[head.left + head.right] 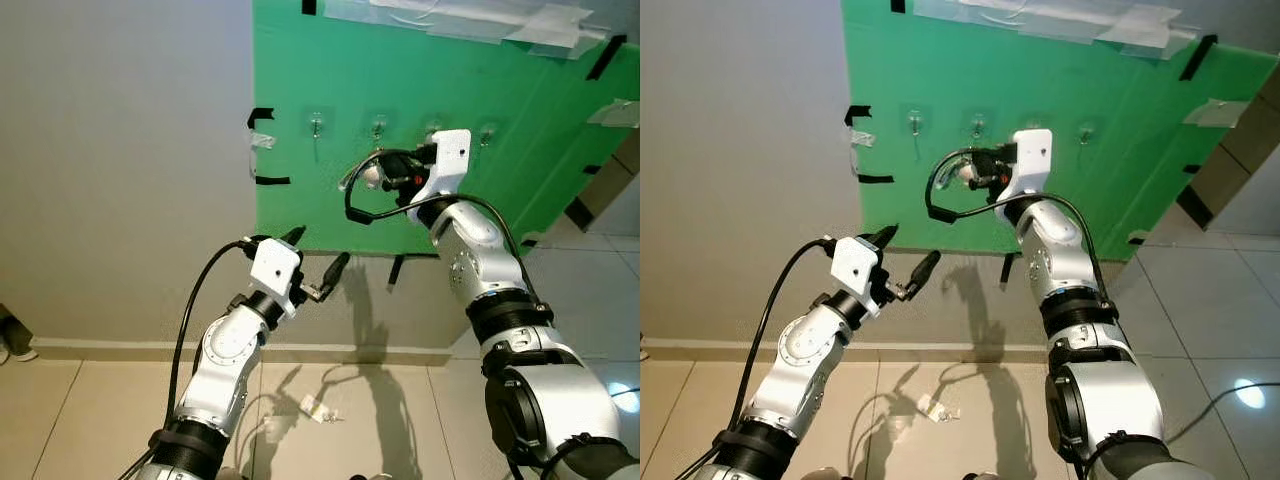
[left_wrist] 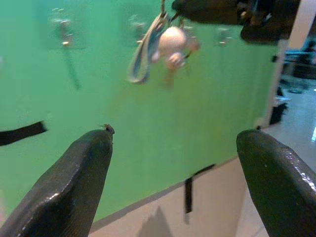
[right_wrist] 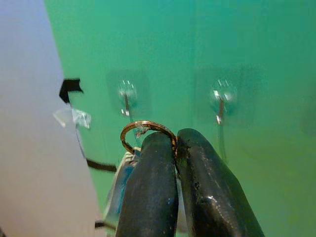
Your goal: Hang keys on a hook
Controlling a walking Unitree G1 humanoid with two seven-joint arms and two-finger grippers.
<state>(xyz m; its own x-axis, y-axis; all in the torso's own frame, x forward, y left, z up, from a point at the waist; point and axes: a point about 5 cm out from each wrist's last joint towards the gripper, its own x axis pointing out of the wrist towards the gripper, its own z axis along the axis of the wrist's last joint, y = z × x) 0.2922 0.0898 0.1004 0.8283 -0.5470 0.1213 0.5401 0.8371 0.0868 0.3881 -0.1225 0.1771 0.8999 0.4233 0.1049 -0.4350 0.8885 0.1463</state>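
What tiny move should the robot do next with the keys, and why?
Probably ease the right tool forward toward the nearest hook. It pinches the key ring shut, the ring stands short of the hooks on the green board, and nothing hangs there yet.

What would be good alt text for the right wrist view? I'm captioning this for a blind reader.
The right end effector is shut on a key ring, holding it up just short of a green board with two clear adhesive hooks, the ring nearest the one toward the board's edge.
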